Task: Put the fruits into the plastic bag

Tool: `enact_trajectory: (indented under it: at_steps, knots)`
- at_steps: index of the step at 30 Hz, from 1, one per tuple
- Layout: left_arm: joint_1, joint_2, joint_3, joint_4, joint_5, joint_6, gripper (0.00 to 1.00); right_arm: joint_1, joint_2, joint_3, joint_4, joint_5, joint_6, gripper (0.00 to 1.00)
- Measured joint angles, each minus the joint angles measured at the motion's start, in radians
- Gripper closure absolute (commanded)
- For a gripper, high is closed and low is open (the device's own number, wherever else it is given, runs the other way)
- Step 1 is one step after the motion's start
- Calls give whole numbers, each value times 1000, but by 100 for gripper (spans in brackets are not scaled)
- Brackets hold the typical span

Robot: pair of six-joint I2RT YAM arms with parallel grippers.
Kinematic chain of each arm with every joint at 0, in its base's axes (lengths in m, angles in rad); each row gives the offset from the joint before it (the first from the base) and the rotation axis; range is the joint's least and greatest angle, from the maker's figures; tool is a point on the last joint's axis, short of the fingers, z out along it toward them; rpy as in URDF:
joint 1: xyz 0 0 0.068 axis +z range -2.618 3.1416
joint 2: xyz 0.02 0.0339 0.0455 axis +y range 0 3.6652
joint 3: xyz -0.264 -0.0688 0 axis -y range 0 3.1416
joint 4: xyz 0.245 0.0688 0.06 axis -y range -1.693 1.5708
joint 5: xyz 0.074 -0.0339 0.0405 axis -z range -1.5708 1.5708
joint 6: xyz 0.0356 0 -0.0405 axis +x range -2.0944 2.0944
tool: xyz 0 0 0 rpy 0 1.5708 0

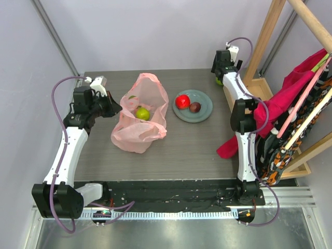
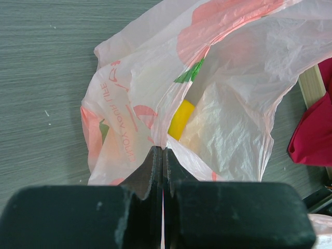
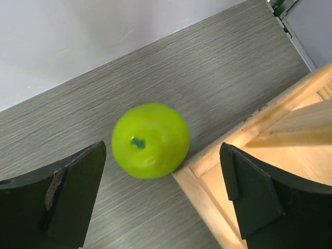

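**Corner green apple lined up for the bag**

The right end effector [image 3: 162,155] hung wide open and empty, one finger on each side of a green apple [image 3: 150,140]. The apple lay on the counter [image 3: 104,78], touching the wooden frame [image 3: 249,150]. The frame crowded the right finger, so a good grasp probably meant descending squarely and closing slowly, so that the glossy apple would not squirt away.

The left end effector [image 2: 163,155] was pinched shut on the rim of the pink plastic bag [image 2: 223,119], propping its mouth open.

Only the left wrist view showed a yellow fruit [image 2: 180,119] inside the bag. Only the overhead view showed a second green apple [image 1: 142,113] in the bag, and a red apple [image 1: 182,101] and dark plum [image 1: 195,107] waiting on the grey plate [image 1: 205,111]. The corner apple barely showed there, under the right arm.
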State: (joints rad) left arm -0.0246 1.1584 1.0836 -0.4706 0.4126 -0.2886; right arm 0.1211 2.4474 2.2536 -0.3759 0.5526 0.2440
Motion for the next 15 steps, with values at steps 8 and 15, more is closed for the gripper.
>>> enact_trajectory:
  at_steps: [8, 15]
  knots:
    - [0, 5, 0, -2, 0, 0, 100, -28, 92, 52, 10, -64, -42, 0]
    - [0, 5, 0, -2, -1, 0, 100, -32, 134, 64, 16, -89, -85, 10]
